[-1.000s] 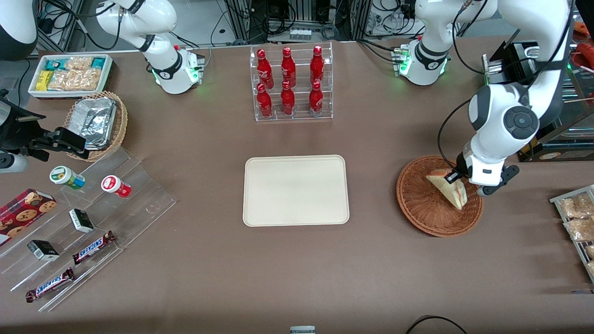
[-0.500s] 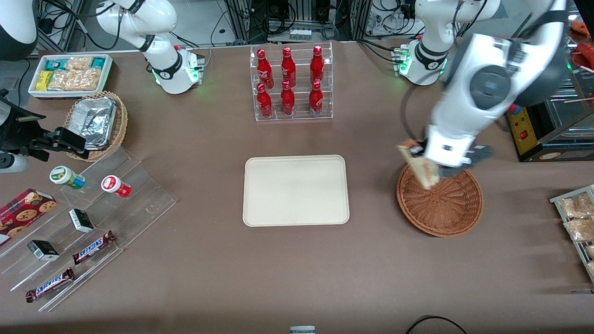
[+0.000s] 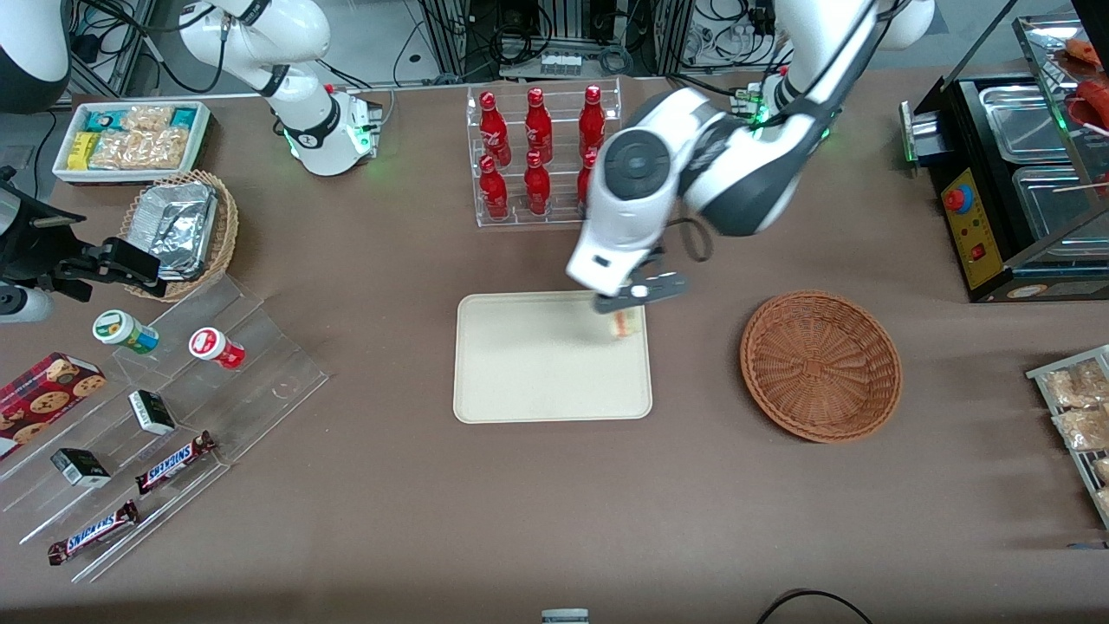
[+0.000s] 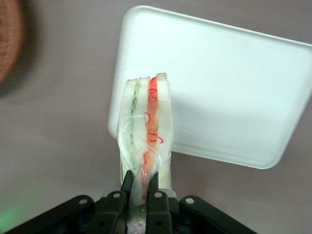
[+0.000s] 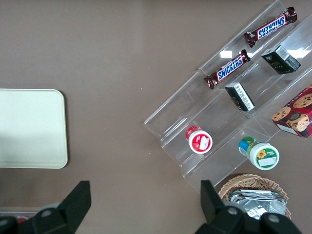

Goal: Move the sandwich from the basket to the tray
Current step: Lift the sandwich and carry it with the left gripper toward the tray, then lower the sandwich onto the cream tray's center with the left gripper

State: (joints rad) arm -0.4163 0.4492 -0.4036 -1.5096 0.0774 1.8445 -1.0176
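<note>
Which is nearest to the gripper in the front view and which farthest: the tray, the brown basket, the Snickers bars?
The gripper holds the sandwich over the tray's edge.
1. Tray: directly under it.
2. Basket: beside the tray, toward the working arm's end.
3. Snickers bars: toward the parked arm's end, nearer the camera.

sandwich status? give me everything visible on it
The sandwich is a pale bread wedge in clear wrap, with green and red filling stripes along its cut edge. The left gripper pinches its lower end between both fingers. It hangs edge-up in the air over the cream tray, at the edge nearest the empty wicker basket.
</note>
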